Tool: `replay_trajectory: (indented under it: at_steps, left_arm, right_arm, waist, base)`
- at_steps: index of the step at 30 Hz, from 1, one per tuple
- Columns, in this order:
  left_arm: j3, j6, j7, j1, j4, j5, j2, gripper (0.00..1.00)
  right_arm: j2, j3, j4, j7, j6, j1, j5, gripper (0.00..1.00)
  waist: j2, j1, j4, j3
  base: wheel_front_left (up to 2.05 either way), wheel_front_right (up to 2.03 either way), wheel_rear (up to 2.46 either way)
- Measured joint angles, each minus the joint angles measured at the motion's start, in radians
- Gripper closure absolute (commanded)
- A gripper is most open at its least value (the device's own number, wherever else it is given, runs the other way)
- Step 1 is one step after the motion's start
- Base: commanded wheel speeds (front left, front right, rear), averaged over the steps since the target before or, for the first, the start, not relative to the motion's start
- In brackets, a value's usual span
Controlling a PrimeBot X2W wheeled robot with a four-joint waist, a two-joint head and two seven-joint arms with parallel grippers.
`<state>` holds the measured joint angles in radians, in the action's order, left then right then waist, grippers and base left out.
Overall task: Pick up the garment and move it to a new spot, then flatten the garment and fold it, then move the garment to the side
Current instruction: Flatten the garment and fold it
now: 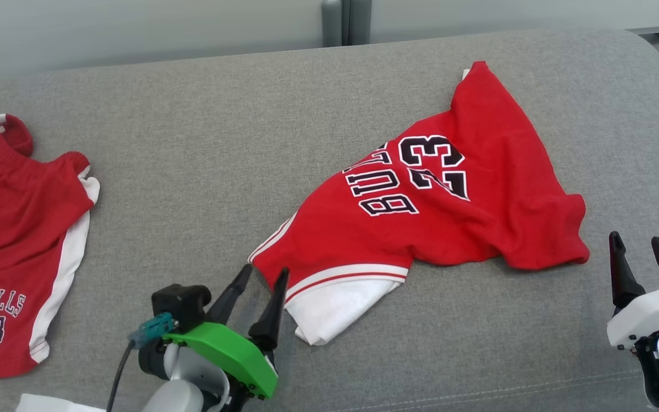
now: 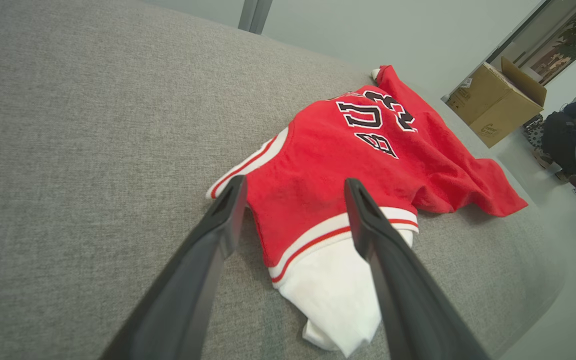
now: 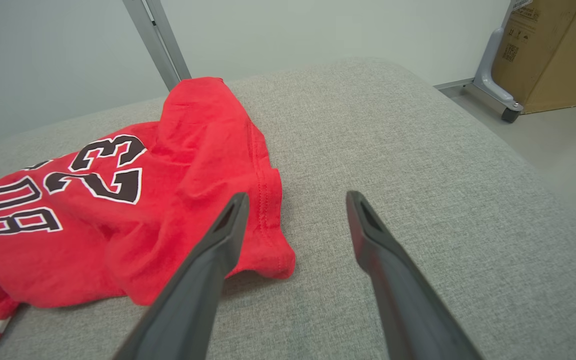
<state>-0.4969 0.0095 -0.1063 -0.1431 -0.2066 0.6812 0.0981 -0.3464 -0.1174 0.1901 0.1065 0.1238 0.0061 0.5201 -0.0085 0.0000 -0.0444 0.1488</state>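
Left claw (image 1: pixel 265 270) and right claw (image 1: pixel 635 237) both spread wide, empty

I seem to be driving in a lab or test room, not a home: a grey padded surface (image 1: pixel 203 171), bare pale walls (image 3: pixel 318 35), a cardboard box (image 2: pixel 493 107) on the floor upper right, and a wheeled metal stand (image 3: pixel 493 95).

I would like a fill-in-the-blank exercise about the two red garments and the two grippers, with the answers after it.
1. The crumpled jersey in the middle bears the number ____.
2. The left gripper and the right gripper are both ____.
3. The second red garment lies at the ____ edge of the head view.
4. Both garments rest on a ____ fabric surface.
Missing words: 23; open; left; grey.
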Motion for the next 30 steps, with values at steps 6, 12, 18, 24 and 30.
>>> replay_trajectory:
  at_steps: [6, 12, 18, 24, 30]
  left_arm:
    - [-0.059, -0.020, 0.053, 0.033, 0.020, -0.003, -0.005, 0.00]
    - [-0.097, -0.029, 0.116, 0.072, 0.029, 0.002, -0.002, 0.00]
    - [-0.130, -0.041, 0.169, 0.072, 0.032, 0.001, 0.016, 0.00]
    - [-0.129, -0.039, 0.186, 0.072, 0.032, 0.000, 0.021, 0.00]
    - [-0.142, -0.040, 0.216, 0.072, 0.047, 0.000, 0.022, 0.00]
  right_arm:
    - [0.002, -0.003, 0.000, 0.008, 0.000, 0.034, 0.008, 0.00]
    - [0.007, -0.015, 0.000, 0.009, -0.022, 0.046, 0.030, 0.00]
    - [0.010, -0.019, 0.020, 0.009, -0.038, 0.043, 0.039, 0.00]
    - [0.032, -0.019, 0.041, 0.009, -0.053, 0.020, 0.055, 0.00]
    - [0.028, -0.036, 0.086, 0.008, -0.064, -0.026, 0.058, 0.00]
  waist:
    - [0.0000, 0.0000, 0.003, -0.005]
    - [0.0000, 0.0000, 0.005, 0.009]
    - [0.0000, 0.0000, 0.005, 0.032]
    - [0.0000, 0.0000, 0.001, 0.051]
    - [0.0000, 0.0000, -0.005, 0.069]
  base:
    - [0.00, 0.00, 0.00]
    - [0.00, 0.00, 0.00]
    - [0.00, 0.00, 0.00]
    - [0.00, 0.00, 0.00]
    - [0.00, 0.00, 0.00]
